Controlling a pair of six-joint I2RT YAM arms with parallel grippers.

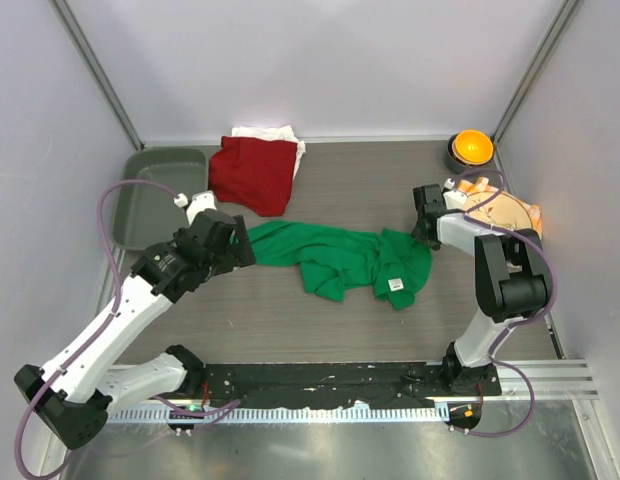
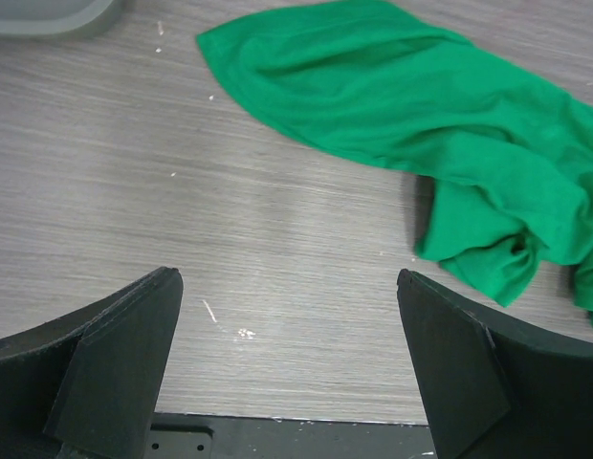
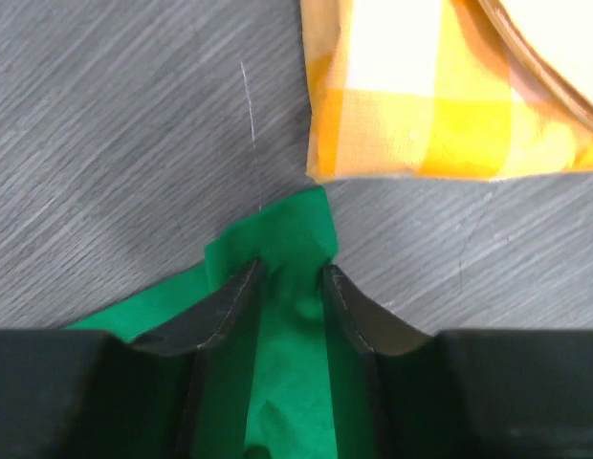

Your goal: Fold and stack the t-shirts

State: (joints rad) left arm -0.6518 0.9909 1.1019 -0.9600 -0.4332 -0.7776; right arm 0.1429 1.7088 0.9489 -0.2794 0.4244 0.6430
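The green t-shirt (image 1: 340, 258) lies crumpled and stretched across the table's middle, its white neck label (image 1: 396, 285) facing up near the right end. My right gripper (image 1: 422, 235) is down on its right tip. In the right wrist view the jaws (image 3: 292, 273) are half closed, with a bunched fold of green cloth (image 3: 287, 229) between them. My left gripper (image 1: 245, 245) hovers at the shirt's left end, wide open (image 2: 287, 287) over bare wood, with the green cloth (image 2: 411, 105) ahead of it. The dark red t-shirt (image 1: 253, 172) lies folded at the back on the white one (image 1: 275, 132).
A grey tray (image 1: 160, 195) sits at the back left, its corner showing in the left wrist view (image 2: 48, 14). An orange bowl (image 1: 470, 148) stands at the back right. The orange-yellow checked napkin (image 3: 411, 96) with a plate (image 1: 510, 212) lies just beyond the right gripper.
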